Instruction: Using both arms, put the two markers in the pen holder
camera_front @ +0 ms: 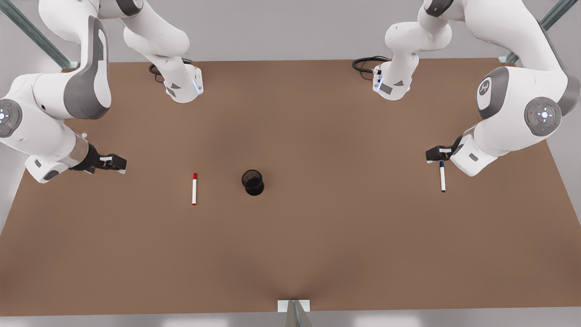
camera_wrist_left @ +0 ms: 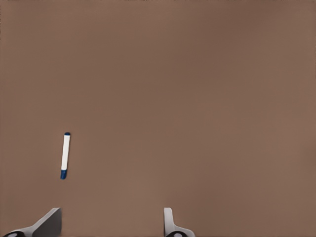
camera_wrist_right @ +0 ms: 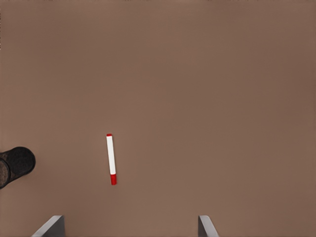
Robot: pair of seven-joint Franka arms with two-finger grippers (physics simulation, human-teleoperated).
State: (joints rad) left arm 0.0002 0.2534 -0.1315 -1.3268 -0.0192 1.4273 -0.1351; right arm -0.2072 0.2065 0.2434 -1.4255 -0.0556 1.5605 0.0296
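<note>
Both of my grippers hang above the brown table (camera_front: 290,254) with fingers spread apart and nothing between them. My left gripper (camera_front: 436,154), at the front view's right, sits just beside the capped end of the blue marker (camera_front: 442,176); in its wrist view the blue marker (camera_wrist_left: 65,155) lies off to one side of my fingertips (camera_wrist_left: 168,219), not between them. My right gripper (camera_front: 113,162), at the front view's left, is farther from its target: the red marker (camera_front: 194,189) lies well apart from it, toward the table's middle, and in the right wrist view the red marker (camera_wrist_right: 111,159) rests ahead of my open fingers (camera_wrist_right: 205,224).

Each marker lies flat, long axis running near-to-far in the front view, roughly parallel to each other. The pen holder (camera_front: 253,181) stands upright between them, near the red marker and well apart from the blue one. Neither marker is lifted yet, so I judge the task at its start. My next move, I reckon, is to centre each gripper over its own marker, closing across the barrel rather than along it.
</note>
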